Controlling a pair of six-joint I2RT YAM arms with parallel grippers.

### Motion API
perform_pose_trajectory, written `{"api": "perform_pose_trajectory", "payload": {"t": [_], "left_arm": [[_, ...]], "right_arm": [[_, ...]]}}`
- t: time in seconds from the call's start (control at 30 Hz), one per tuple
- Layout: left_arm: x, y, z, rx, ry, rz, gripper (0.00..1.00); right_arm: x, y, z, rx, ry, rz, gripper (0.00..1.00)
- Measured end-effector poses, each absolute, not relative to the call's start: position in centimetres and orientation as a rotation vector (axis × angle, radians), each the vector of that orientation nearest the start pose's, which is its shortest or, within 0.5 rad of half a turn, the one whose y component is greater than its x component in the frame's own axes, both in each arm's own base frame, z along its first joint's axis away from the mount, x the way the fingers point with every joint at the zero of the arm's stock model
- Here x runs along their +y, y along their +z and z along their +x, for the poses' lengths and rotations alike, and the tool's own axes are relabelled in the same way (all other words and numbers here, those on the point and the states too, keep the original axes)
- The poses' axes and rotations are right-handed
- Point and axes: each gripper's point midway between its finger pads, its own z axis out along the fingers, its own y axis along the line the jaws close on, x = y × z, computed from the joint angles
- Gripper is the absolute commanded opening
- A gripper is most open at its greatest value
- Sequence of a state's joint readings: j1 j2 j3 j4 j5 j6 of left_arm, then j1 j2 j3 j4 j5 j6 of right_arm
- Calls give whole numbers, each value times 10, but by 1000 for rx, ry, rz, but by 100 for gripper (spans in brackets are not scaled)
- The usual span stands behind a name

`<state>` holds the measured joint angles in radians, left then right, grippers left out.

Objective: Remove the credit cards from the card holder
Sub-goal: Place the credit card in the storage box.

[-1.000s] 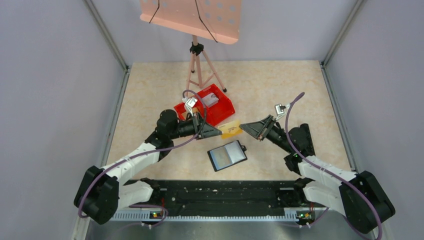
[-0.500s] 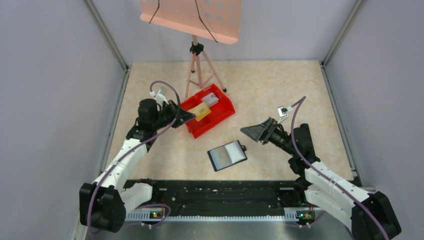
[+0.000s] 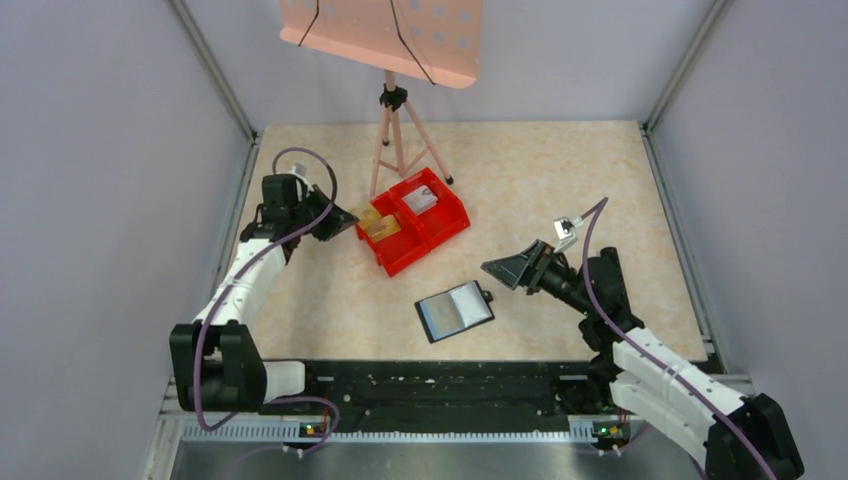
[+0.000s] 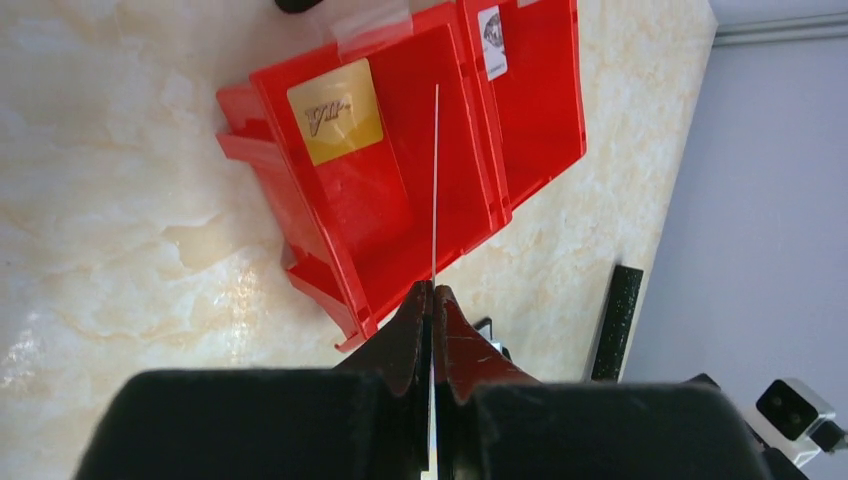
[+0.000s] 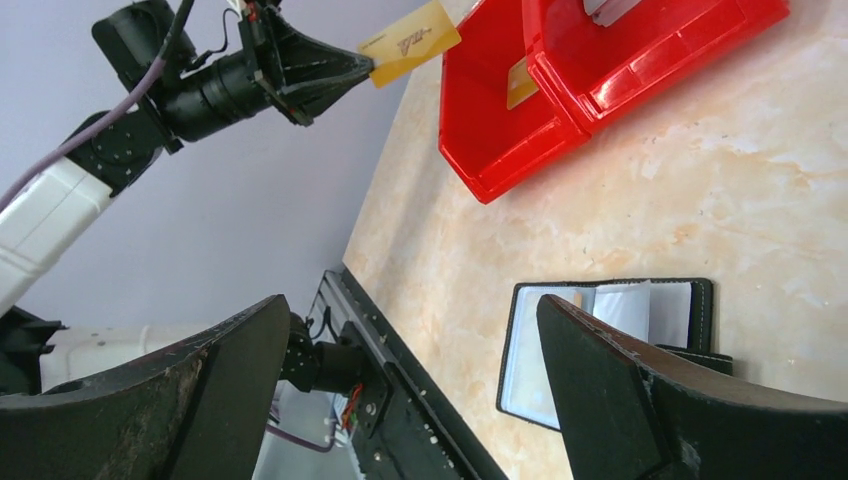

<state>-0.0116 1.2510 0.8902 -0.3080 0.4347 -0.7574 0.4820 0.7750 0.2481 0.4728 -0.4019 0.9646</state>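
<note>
The left tool (image 4: pixel 433 297) pinches a gold card (image 5: pixel 410 42) above the left compartment of the red bin (image 3: pixel 440 222), where another gold card (image 4: pixel 335 110) lies flat. The right tool (image 3: pixel 495 268), fingers spread, hangs just right of the open card holder (image 3: pixel 455 311) on the desk (image 3: pixel 560 170).

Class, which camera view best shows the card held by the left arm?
Right wrist: the card shows its printed face. The left wrist sees it edge-on, as a thin line; the top view shows only a small tan patch.
</note>
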Motion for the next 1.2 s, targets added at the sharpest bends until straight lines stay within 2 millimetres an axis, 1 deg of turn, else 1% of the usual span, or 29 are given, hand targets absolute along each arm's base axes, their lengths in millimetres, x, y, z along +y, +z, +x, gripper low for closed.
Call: {"api": "perform_pose_trajectory", "payload": {"t": [0.2,0.37,0.5,0.57,0.97,1.2], "left_arm": [[-102,175,362,2255,-870,-594,0],[-106,161,372,2311,-896,-607,0],[-109,140,370,2381,-906,-651,0],[-110,134,369,2401,-910,-663,0],[-110,114,373,2438,-907,-687,0],[-110,106,377,2455,-908,-713,0]], "right_arm": [[222,191,210,1826,1385,83,94],[222,190,209,1833,1374,73,94],[221,185,208,1851,1366,74,94],[221,185,208,1852,1364,73,94],[220,180,207,1880,1352,79,93],[221,185,208,1869,1355,75,93]]}}
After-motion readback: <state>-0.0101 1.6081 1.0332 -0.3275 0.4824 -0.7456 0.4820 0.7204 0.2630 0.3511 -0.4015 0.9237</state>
